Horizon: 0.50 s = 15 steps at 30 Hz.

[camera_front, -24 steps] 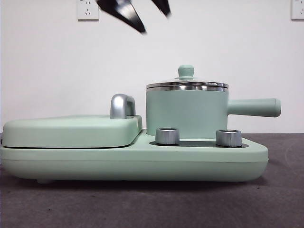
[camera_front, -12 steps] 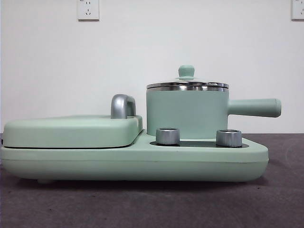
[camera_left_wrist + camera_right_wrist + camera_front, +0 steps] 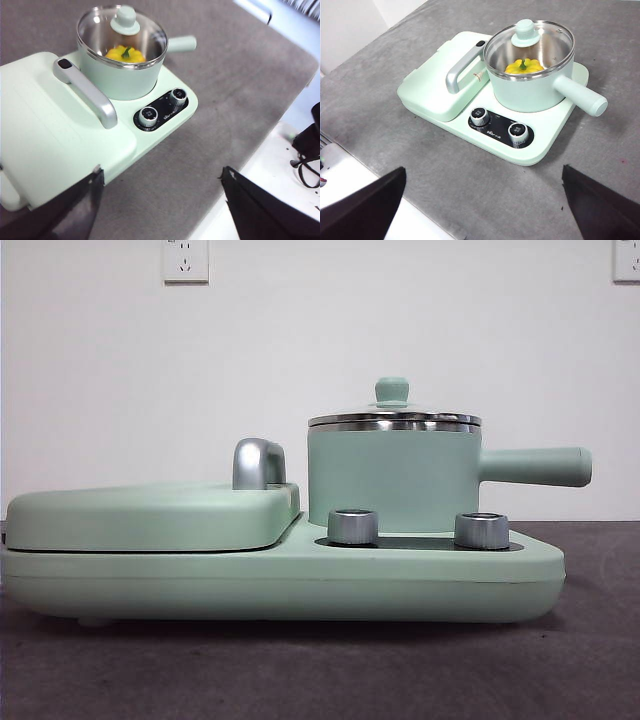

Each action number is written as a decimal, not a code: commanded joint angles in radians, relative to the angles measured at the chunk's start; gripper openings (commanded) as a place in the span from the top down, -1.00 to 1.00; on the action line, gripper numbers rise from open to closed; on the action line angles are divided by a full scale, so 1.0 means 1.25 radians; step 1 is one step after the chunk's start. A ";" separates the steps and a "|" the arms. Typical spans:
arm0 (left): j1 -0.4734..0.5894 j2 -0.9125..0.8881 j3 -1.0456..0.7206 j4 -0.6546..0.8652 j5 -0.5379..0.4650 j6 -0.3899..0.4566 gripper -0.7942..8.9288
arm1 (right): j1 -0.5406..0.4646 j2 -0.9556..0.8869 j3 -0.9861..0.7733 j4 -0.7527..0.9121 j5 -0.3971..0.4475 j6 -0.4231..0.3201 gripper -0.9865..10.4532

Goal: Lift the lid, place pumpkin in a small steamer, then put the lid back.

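Sitting closed on the small steamer (image 3: 392, 478), the lid (image 3: 394, 418) rests level on the steel rim with its mint-green knob upright. Through the glass in both wrist views the pumpkin (image 3: 524, 66) lies on the bottom of the pot, yellow with its green stem showing. The steamer stands on the mint-green appliance base (image 3: 420, 575), its long side handle (image 3: 535, 466) pointing away from the flat griddle cover (image 3: 150, 515) beside it. A curved silver handle (image 3: 257, 462) rises from that cover, just next to the pot wall. 2 silver dials (image 3: 480, 116) sit on a black panel in front of the steamer. The base rests on a grey table (image 3: 380, 95).

Both arms are held high and well apart from the appliance. The left gripper (image 3: 160, 200) has its 2 black jaws spread wide with nothing between them, and the right gripper (image 3: 482, 205) likewise hangs with jaws spread and empty. Neither shows in the front view
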 commanded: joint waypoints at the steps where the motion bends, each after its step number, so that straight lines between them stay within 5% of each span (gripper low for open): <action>1: -0.005 -0.058 -0.051 0.002 -0.001 -0.038 0.05 | 0.005 0.004 0.007 0.034 -0.001 0.003 -0.04; 6: -0.005 -0.121 -0.084 -0.020 -0.001 -0.070 0.09 | 0.005 0.004 0.007 0.095 -0.004 0.003 0.03; 8: -0.005 -0.129 -0.084 -0.020 -0.001 -0.074 0.51 | 0.005 0.004 0.007 0.097 -0.009 0.003 0.39; 9: -0.005 -0.130 -0.084 -0.019 -0.001 -0.073 0.87 | 0.005 0.004 0.007 0.095 -0.009 0.003 0.76; 15: -0.005 -0.129 -0.084 -0.015 -0.001 -0.072 0.81 | 0.005 0.003 0.008 0.085 -0.009 0.009 0.79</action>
